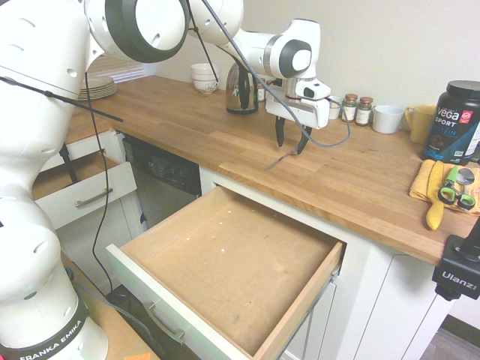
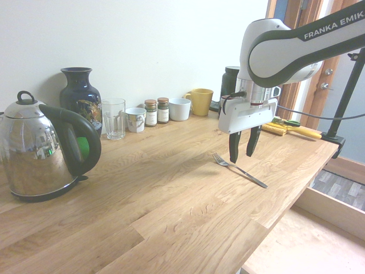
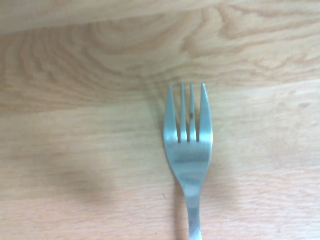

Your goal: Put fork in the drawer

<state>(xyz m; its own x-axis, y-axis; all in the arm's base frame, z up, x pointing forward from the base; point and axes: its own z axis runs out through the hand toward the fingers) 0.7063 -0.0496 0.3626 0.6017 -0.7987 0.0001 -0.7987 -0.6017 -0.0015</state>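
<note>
The silver fork (image 1: 279, 160) lies flat on the wooden countertop (image 1: 187, 120), close to its front edge, tines pointing away from the edge. It shows as a slim shape in the second exterior view (image 2: 239, 169) and fills the wrist view (image 3: 188, 150). My gripper (image 1: 290, 140) hangs well above the fork, pointing down, open, with nothing between its fingers; from the other side the gripper (image 2: 242, 155) stands over the fork's neck. The wide drawer (image 1: 225, 262) below the counter edge is pulled out, its brown bottom bare.
A steel kettle (image 2: 40, 148), dark vase (image 2: 80, 94), glass (image 2: 113, 118), spice jars (image 2: 157, 111) and mugs (image 2: 179, 108) line the back wall. A black tub (image 1: 456, 120) and a yellow cloth with tools (image 1: 442, 187) sit at the right. A smaller drawer (image 1: 82, 187) stands open at left.
</note>
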